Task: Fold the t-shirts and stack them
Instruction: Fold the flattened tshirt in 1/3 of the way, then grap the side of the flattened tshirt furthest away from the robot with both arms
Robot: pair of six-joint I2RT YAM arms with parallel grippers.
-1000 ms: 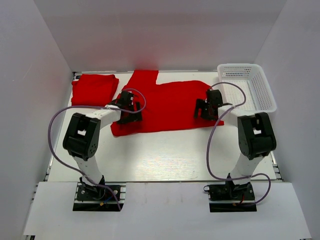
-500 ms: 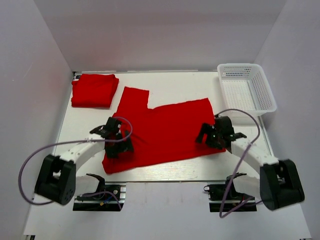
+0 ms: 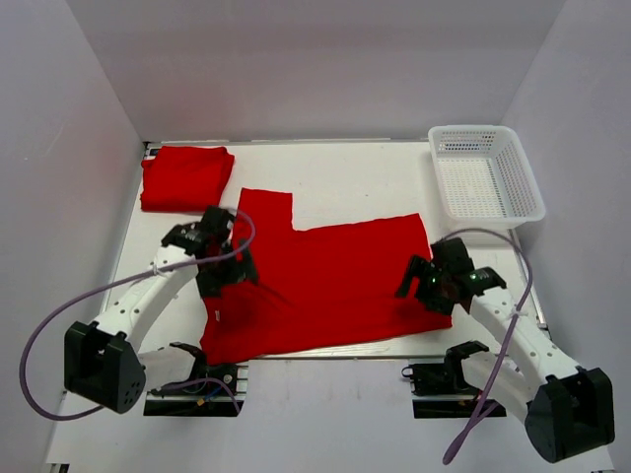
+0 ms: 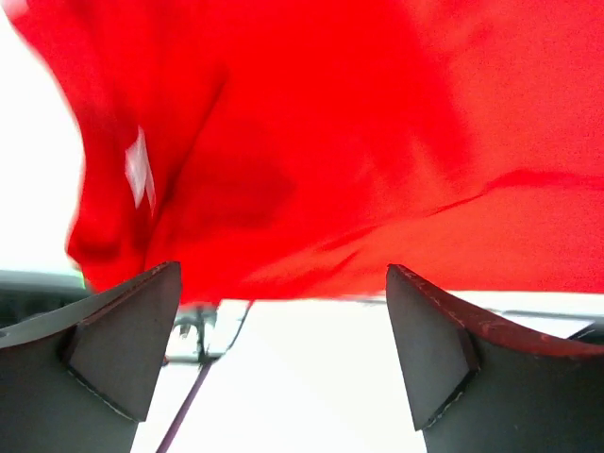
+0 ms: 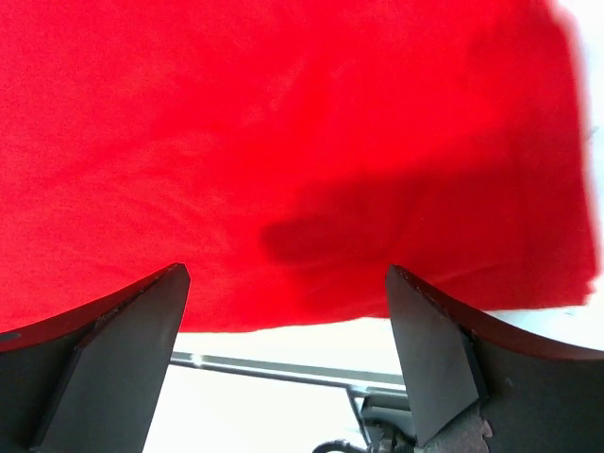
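**One shirt folded, the second half folded and waiting**

Top view: a folded t-shirt lies at the far left corner of the worktop, so we judge the stack begun with one piece. The half-folded t-shirt lies flat across the middle and near part, with one sleeve pointing far and its fold at the near edge. It is already folded in half lengthwise. The left hand stands over its left edge and the right hand over its right edge. A white basket stands at the far right, apart from the cloth. By our reckoning, what is left is to finish folding this shirt and set it on the folded one.

Half a second ago the half-folded shirt lay a little farther from us and more askew. A second ago it lay at the far side, just beside the folded one, with both arms stretched out to it. Since then it has come toward the near edge, and the arms have drawn back with it.

Left wrist view: the fingers stand wide apart with nothing between them. Beyond them the red cloth is rumpled on the left, where a small white label shows.

Right wrist view: the fingers are likewise wide and hold nothing. The cloth beyond lies smooth, its fold running straight across.
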